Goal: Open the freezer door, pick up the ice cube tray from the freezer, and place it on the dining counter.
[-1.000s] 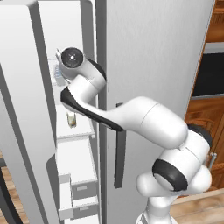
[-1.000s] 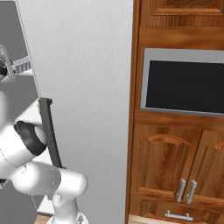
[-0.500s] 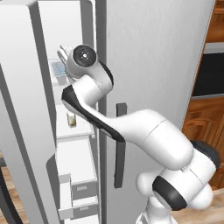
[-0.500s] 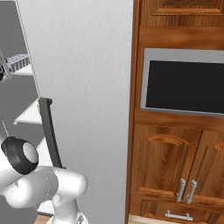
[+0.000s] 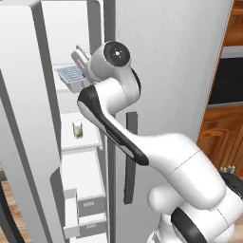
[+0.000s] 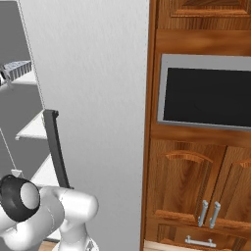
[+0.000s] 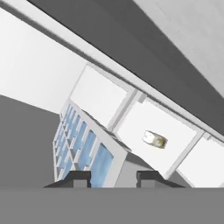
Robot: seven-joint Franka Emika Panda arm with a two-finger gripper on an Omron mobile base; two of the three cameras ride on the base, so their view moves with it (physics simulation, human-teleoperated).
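Clearly no brand name, label or lettering can be read anywhere. The gripper (image 7: 113, 176) is clenched on the near end of the ice cube tray (image 5: 71, 75), a long pale grey-white rectangle with two rows of light blue cells, held tilted inside the open freezer (image 5: 78, 142), above its white shelves. A small yellowish jar (image 5: 77, 129) stands on a smooth white shelf lower down, with grey-fronted drawers (image 5: 90, 209) beneath. The freezer door (image 5: 23, 123), brushed silver, stands swung open at the left. Beside the compartment, the wider fridge door (image 6: 93, 88) has a matte, faintly streaked finish and a dark vertical bar handle (image 6: 55, 147). Glossy brown wooden cabinets (image 6: 196, 186) frame a black-fronted built-in oven (image 6: 206, 95).
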